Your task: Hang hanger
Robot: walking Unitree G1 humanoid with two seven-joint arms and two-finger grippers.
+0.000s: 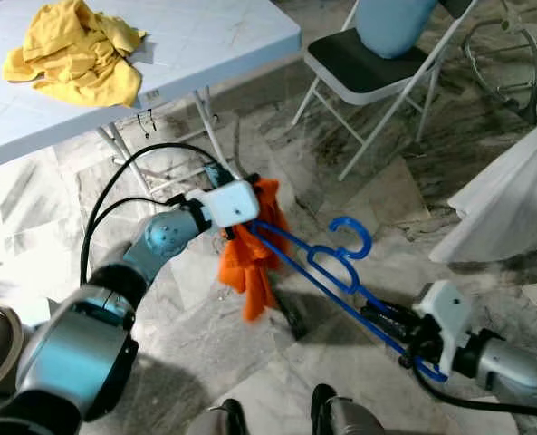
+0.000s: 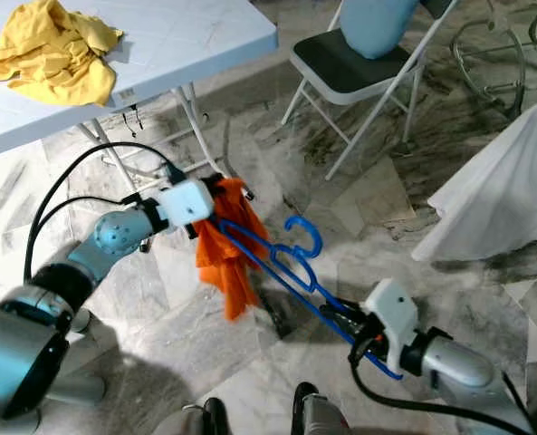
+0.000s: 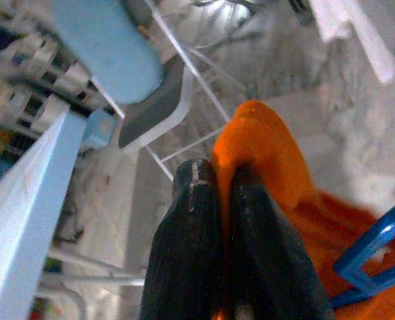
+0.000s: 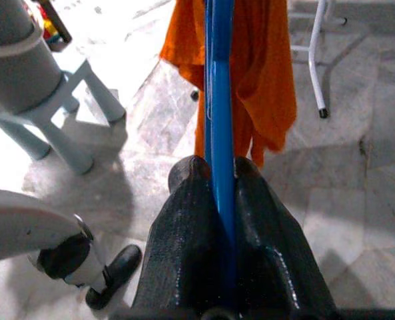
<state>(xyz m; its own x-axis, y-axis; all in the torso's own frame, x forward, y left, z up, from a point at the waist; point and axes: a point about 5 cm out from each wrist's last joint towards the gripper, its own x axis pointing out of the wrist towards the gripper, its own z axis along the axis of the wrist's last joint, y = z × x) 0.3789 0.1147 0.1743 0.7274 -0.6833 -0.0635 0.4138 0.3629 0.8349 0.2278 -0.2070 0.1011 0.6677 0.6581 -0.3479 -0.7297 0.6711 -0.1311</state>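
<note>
The scene is lit unevenly by indoor light. Soft shadows are cast on the marble floor (image 1: 359, 227) below the arms, at the lower centre of the eye views, and under the bench (image 1: 205, 45) at the upper left. Mild glare is seen on the white cloth (image 1: 513, 199) at the right edge. The eye views are fairly sharp, with slight bending of straight lines toward the corners. In the left wrist view the background is washed out and blurred, and the near fingers (image 3: 197, 227) are soft. In the right wrist view the fingers (image 4: 190, 220) are sharper, and the upper left is overexposed.
</note>
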